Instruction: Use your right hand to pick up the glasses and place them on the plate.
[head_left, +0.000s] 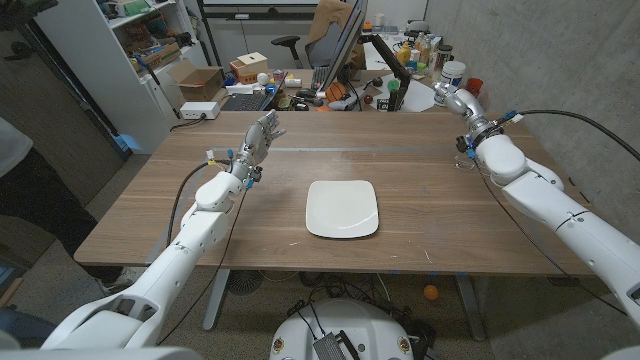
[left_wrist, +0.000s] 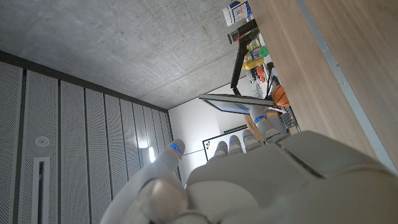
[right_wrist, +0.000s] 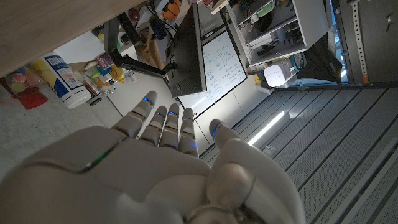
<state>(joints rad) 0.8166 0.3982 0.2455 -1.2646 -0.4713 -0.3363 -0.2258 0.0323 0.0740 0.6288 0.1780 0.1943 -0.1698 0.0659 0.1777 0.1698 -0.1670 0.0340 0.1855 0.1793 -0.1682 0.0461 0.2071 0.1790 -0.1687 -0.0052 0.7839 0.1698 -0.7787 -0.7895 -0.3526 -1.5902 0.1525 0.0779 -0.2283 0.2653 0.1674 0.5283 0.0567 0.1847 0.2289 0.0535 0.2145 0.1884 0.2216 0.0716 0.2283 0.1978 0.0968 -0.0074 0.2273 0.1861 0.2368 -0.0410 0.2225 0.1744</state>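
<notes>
Plate (head_left: 342, 208) sits mid-worktop, nearest us. Our right hand (head_left: 456, 100) is raised at the far right edge, fingers spread, empty. Glasses seem to lie just near-side of it; axis unclear.

1 white plate (head_left: 342, 208) on 1 wooden table (head_left: 430, 225); 2 robot hands: left hand (head_left: 262, 133), right hand (head_left: 458, 101).

Head camera looks steeply down over the wooden table (head_left: 420, 190), both arms entering from the bottom corners. Each wrist camera sits close behind its own hand, left hand (left_wrist: 273, 180), right hand (right_wrist: 143, 174), facing past the fingertips toward the cluttered room, which both wrist views share.
</notes>
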